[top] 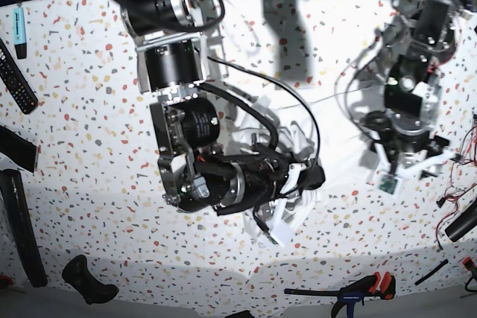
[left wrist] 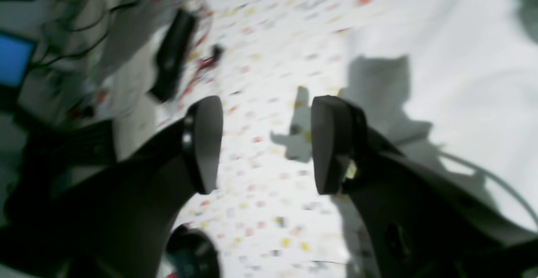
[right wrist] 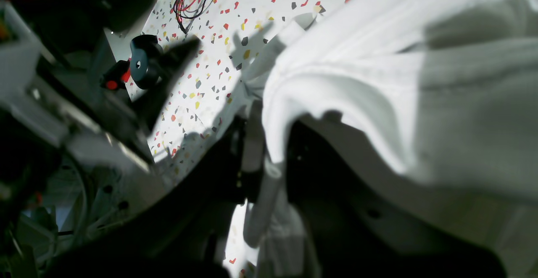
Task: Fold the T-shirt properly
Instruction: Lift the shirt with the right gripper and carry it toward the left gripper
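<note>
Left wrist view is blurring everything: speckled table (left wrist: 269, 210), shirt (left wrist: 462, 80), clutter at left edge unreadable. In base view right arm (top: 216, 176) is covering most of the shirt (top: 294, 139); its gripper is sitting hidden under the arm. Right wrist view is blurring near cloth (right wrist: 462, 101); right edge is cutting it off. Left gripper (top: 406, 158) is showing too small to judge there.

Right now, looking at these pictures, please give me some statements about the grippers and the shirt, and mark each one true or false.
1. The right gripper is shut on the shirt. True.
2. The left gripper holds cloth. False: its jaws stand open with nothing between them.
3. The table is plain white. False: it is speckled with coloured flecks.
4. In the base view, a clamp lies near the table's lower edge. True.
</note>
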Available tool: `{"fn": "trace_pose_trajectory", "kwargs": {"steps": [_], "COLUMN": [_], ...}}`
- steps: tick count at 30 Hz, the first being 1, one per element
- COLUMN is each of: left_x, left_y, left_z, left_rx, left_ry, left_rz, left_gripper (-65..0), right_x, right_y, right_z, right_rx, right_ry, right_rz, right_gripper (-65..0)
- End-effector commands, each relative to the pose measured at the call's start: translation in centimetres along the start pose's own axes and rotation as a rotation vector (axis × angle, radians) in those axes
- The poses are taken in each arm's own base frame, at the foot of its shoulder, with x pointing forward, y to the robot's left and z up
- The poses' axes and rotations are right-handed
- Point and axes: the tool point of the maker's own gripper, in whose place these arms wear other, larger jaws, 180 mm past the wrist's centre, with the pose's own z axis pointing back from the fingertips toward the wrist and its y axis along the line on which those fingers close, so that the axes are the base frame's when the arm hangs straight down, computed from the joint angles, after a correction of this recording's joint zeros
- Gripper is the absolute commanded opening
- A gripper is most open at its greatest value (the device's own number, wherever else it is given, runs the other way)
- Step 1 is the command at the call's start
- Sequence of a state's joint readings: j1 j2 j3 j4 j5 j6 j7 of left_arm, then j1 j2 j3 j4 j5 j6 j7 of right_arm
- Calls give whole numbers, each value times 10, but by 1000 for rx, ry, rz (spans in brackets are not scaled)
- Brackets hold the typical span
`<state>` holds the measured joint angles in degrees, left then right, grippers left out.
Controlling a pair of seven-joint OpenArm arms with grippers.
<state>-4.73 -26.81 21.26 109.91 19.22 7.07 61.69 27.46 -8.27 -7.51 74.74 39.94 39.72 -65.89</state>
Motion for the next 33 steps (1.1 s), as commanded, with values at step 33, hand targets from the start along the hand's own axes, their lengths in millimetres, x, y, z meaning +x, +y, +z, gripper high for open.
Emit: {"fn": "trace_pose_trajectory", "kwargs": {"steps": [33], "left_x": [-84], "left_y": [-146], "left_z": [-62], "left_rx": [-480], "left_ry": [231], "left_rz": [337], "left_gripper": [-326], "right_x": [39], "right_y": [17], "right_z": [4], "right_rx": [60], "right_ry": [-124], "right_rz": [37], "right_gripper": [-650]}}
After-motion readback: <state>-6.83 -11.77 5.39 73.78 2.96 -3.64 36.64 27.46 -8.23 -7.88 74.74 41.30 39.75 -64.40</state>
